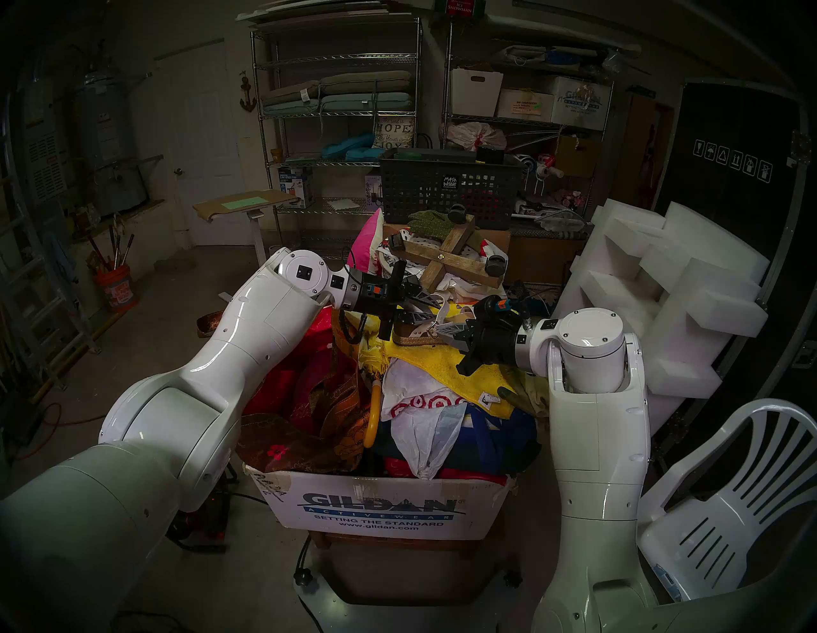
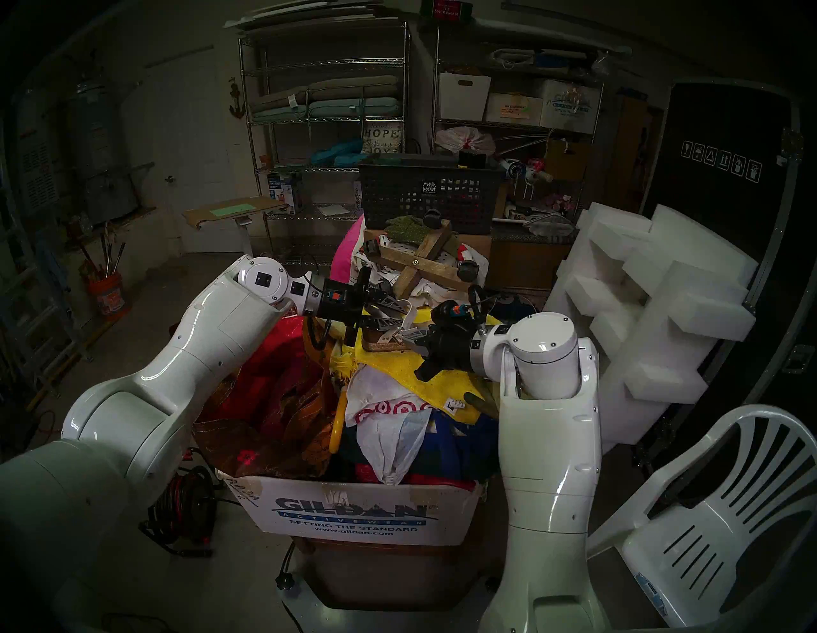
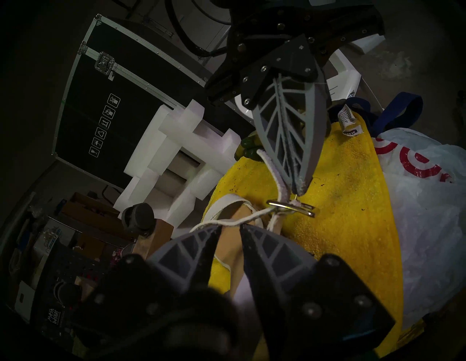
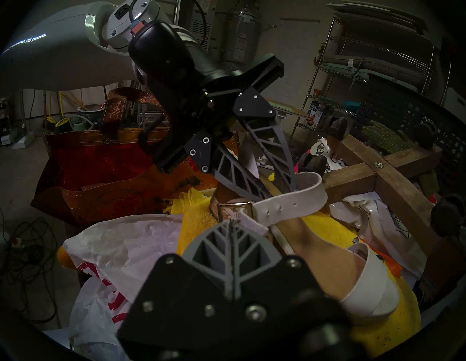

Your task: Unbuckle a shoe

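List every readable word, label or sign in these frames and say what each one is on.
"GILDAN ACTIVEWEAR SETTING THE STANDARD www.gildan.com": cardboard box under the pile.
"HOPE", "JOY": pillow on the shelf; its smaller words are blurred.
"Mesh Basket": tag on the black basket.
"ICE SNOWMAN": red box on top of the shelf.
Handling pictograms, no words: black case.
Red bullseye marks, no words: white bag.
Shelf box labels and the towel tag: too small to read.

Glossy white rounded arms (image 1: 247, 336) end in black screw-studded hands with grey ribbed fingers (image 3: 285, 141).
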